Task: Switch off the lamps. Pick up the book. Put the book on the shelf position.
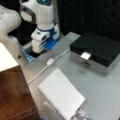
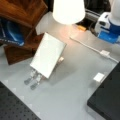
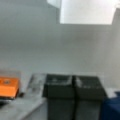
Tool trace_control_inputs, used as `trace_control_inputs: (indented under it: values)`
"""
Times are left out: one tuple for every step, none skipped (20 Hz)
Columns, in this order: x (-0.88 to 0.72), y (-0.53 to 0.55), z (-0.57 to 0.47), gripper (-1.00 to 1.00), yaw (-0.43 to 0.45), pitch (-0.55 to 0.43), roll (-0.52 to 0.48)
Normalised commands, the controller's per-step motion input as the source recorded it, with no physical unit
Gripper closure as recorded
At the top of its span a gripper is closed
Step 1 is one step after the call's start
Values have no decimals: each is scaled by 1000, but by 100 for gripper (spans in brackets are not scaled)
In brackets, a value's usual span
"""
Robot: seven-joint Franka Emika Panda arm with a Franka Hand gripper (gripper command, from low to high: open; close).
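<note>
The white book (image 1: 61, 96) (image 2: 48, 55) leans tilted on a small metal stand in the middle of the grey table, in both front views. The dark brown wooden shelf cabinet (image 1: 12, 95) (image 2: 21, 17) stands right beside it. A white lamp shade (image 2: 68, 10) (image 3: 87, 11) looks bright, with a warm glow on the table under it. My gripper (image 3: 74, 87) (image 1: 38, 50) hangs at the back of the table near the robot base, far from the book. Its two dark fingers (image 3: 58, 87) are pressed together with nothing between them.
A black flat box (image 1: 97, 48) (image 2: 107, 97) with a white tab (image 1: 85, 55) (image 2: 99, 77) sits at the side. A white cable with an inline switch (image 1: 50, 61) (image 2: 105, 53) runs across the table. An orange part (image 3: 8, 87) lies by the fingers.
</note>
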Motion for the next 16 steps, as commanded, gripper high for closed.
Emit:
trace_control_inputs:
  values:
    - [-369, 54, -389, 100, -112, -328, 107]
    - [-398, 39, -359, 100, -110, -321, 110]
    - [-426, 23, -342, 100, -104, -309, 119]
    - [-453, 9, -335, 100, -104, -304, 122]
    - [-476, -2, -335, 100, -103, -305, 122]
    - [-489, -9, -330, 100, -103, -309, 120]
    - [-494, -15, -345, 100, -99, -327, 109]
    - [-492, -17, -374, 100, -95, -346, 103]
    - [-490, -19, -387, 100, -94, -356, 101]
    - [-487, -21, -404, 100, -93, -380, 100]
    - [-485, -22, -437, 100, -93, -395, 100]
    - [-485, -24, -448, 100, -94, -400, 100]
    - [-495, -25, -440, 100, -96, -408, 101]
    - [-503, -20, -449, 100, -98, -408, 97]
    - [-511, -20, -443, 100, -100, -405, 94]
    - [-519, -17, -439, 100, -99, -407, 91]
